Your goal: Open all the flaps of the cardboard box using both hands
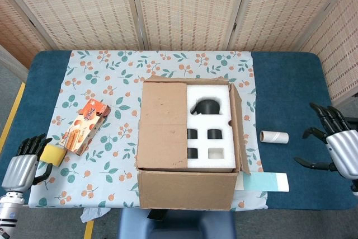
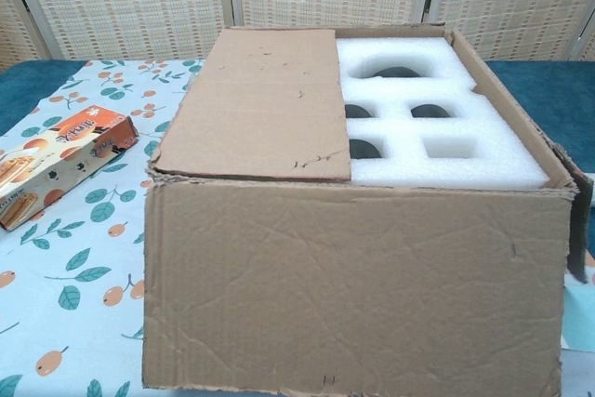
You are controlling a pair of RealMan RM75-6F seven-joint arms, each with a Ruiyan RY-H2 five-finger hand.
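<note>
The cardboard box (image 1: 187, 188) sits mid-table on the floral cloth. Its left flap (image 1: 162, 124) lies flat over the left half. Its right flap (image 1: 236, 121) hangs down outside the right wall, baring the white foam insert (image 1: 211, 138) and its dark pockets. In the chest view the box (image 2: 353, 276) fills the frame, with the left flap (image 2: 256, 104) flat and the foam insert (image 2: 437, 127) exposed; no hand shows there. My right hand (image 1: 335, 141) hovers far right of the box, fingers spread and empty. My left hand (image 1: 22, 166) is at the lower left edge, empty, beside a yellow sponge (image 1: 51, 153).
An orange snack box (image 1: 84, 126) lies left of the cardboard box. A cardboard tube (image 1: 273, 136) and a light-blue card (image 1: 264, 182) lie to its right, between it and my right hand. Crumpled tissue (image 1: 92, 214) hangs at the front edge. Woven screens stand behind the table.
</note>
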